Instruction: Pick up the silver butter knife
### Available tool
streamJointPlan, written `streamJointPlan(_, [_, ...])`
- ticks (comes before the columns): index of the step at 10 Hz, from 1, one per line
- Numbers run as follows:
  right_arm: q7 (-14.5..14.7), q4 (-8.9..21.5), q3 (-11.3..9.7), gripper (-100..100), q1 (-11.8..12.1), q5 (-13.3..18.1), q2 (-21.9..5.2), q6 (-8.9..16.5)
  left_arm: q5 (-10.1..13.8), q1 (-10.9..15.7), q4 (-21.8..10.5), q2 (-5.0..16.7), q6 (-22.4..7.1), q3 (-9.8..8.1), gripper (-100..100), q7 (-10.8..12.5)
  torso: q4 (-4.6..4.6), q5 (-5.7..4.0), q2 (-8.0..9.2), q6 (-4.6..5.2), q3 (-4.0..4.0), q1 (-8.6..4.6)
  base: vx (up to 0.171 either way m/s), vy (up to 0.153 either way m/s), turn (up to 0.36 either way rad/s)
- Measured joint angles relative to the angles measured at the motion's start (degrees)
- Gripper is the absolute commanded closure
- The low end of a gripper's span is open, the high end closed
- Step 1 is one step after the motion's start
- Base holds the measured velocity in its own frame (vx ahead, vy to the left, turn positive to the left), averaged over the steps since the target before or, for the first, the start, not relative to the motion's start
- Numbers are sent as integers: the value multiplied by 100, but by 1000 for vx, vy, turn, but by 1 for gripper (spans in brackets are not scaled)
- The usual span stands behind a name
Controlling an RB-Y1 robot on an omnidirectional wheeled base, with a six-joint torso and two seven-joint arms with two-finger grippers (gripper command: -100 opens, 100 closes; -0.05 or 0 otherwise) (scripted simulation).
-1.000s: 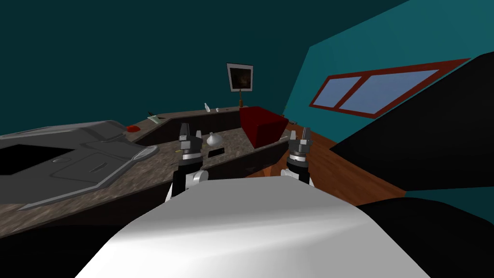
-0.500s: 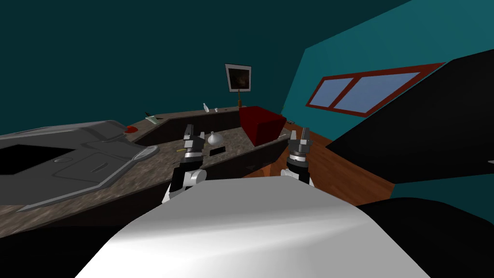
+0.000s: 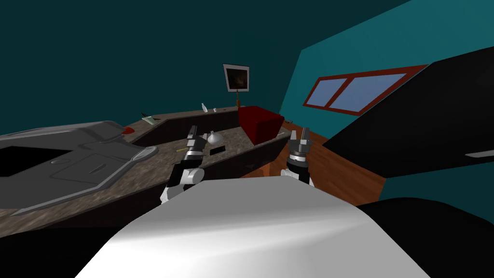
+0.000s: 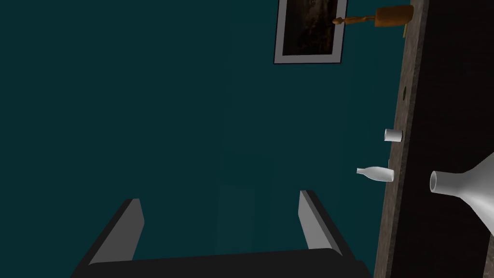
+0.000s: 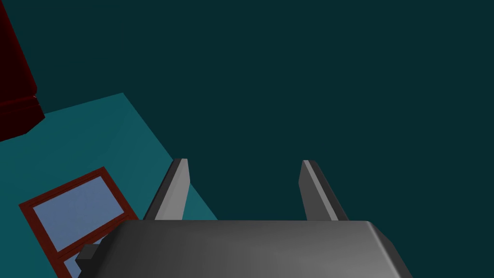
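I cannot pick out the silver butter knife with certainty. A thin pale sliver (image 3: 283, 134) lies at the counter's edge by the red box (image 3: 259, 124), and a thin yellowish stick (image 3: 181, 150) lies near my left hand. My left gripper (image 3: 193, 131) hangs above the speckled countertop (image 3: 144, 169), open and holding nothing, its fingers (image 4: 132, 219) pointing at the dark teal wall. A white flask-shaped vase (image 3: 214, 138) stands just beyond it to the right. My right gripper (image 3: 302, 134) is raised off the counter's right end, open and holding nothing (image 5: 243, 186).
A grey sink unit (image 3: 62, 154) takes up the counter's left. A small dark flat item (image 3: 217, 150) lies by the vase. On the raised back ledge stand a white bottle (image 4: 376, 173), a white cup (image 4: 393, 135) and a brown object (image 4: 386, 15). Wooden floor (image 3: 337, 169) lies right.
My left hand has rolled and tipped toward the right, nearer the vase. The whole head view has slid a little left, so I have turned slightly. The right gripper holds its pose.
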State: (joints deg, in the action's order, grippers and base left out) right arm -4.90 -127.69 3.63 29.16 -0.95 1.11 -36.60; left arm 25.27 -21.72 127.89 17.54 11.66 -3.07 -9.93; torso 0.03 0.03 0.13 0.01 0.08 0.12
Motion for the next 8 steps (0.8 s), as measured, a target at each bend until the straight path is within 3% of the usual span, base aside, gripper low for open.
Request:
streamJointPlan(5, [0,0,0,0,0,0,0,0,796,118,-285,523,-457,-11,-100,21,0,0,-2,-2,-1,-3,-39,17,-63])
streamJointPlan(8, [0,0,0,0,0,0,0,0,1325,176,-527,953,-747,-23,-100,59,0,-1,-2,-1,-1,-5,-33,8,-48])
